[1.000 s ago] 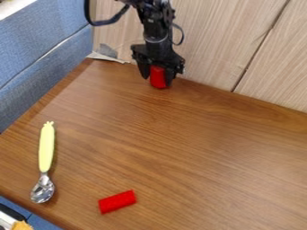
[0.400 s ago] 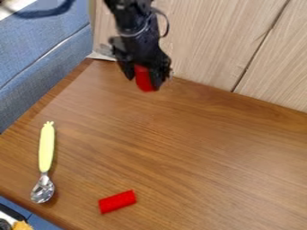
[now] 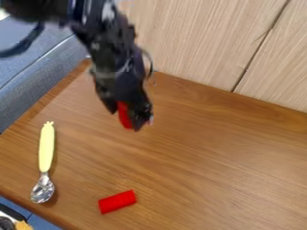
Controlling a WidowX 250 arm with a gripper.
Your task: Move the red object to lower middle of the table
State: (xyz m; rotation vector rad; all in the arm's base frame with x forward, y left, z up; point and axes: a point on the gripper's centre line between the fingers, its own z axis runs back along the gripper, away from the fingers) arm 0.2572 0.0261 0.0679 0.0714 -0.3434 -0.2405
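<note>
Jaws: closing around the red object (image 3: 124, 116), which is showing between them with its lower end poking out.
Bench (image 3: 210, 148): spreading under everything in brown wood grain, carrying a spoon and a second red piece.
Wood panel (image 3: 210, 40): standing along the bench's far edge, a dark seam running down it.
Blue padding (image 3: 36, 78): lining the bench's far left side.
Arm (image 3: 111, 49): coming in from the upper left and slanting down, the jaws hanging at its end, left of centre in the view.
Lower middle of the bench: awaiting the red object; carrying over to it, setting down and letting go are all remaining.
Spoon (image 3: 46, 150): lying near the left edge, its pale yellow handle pointing away from the camera and its metal bowl resting nearer.
Red object: sitting in the grip, tilting a little, and seemingly hanging above the wood, well short of the goal. The grasping is done and the lifting is looking done too; the placing is not.
Red cylinder (image 3: 117, 201): lying on its side near the front, left of the middle and to the right of the spoon's bowl, touching neither spoon nor jaws. With two red things showing, the gripped one is seeming the likelier target.
</note>
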